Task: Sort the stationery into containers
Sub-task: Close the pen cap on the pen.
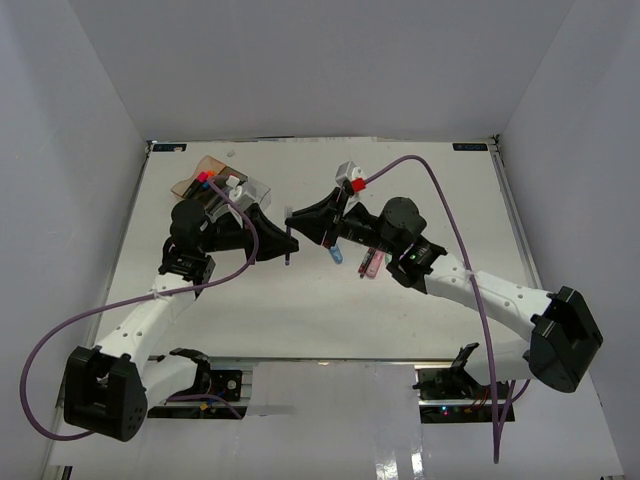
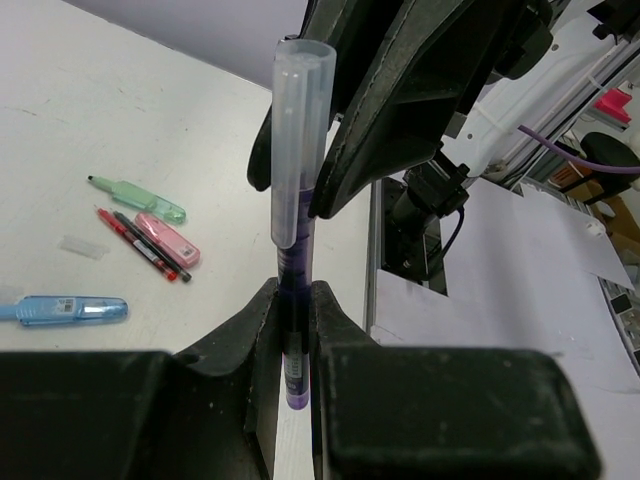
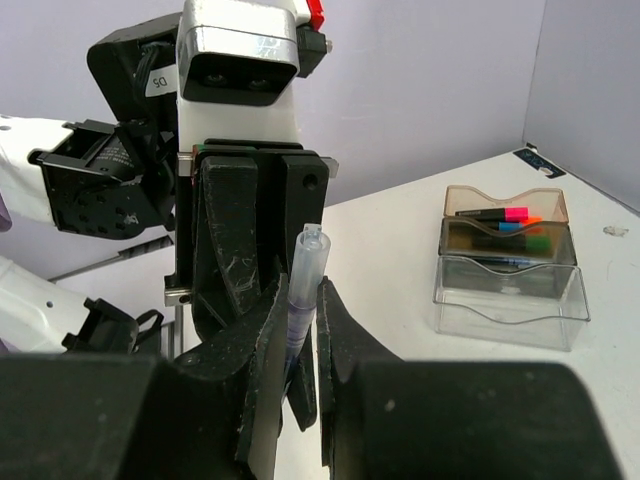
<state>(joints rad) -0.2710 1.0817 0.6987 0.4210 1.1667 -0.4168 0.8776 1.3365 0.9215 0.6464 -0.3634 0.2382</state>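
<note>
Left gripper [image 2: 290, 335] and right gripper [image 3: 300, 325] both pinched one purple pen [image 2: 292, 270] tight — some highlighters [image 3: 500, 216] sat in the tray [image 3: 510, 312], pastel markers [image 2: 165, 236] lay outside.

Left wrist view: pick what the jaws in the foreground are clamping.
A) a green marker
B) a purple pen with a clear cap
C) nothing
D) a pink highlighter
B: the jaws of the left gripper press on both sides of the purple pen, its clear cap pointing up.

Both arms [image 1: 500, 292] show white links [image 1: 140, 325], black joints [image 1: 565, 338] and purple cables [image 1: 416, 158].
</note>
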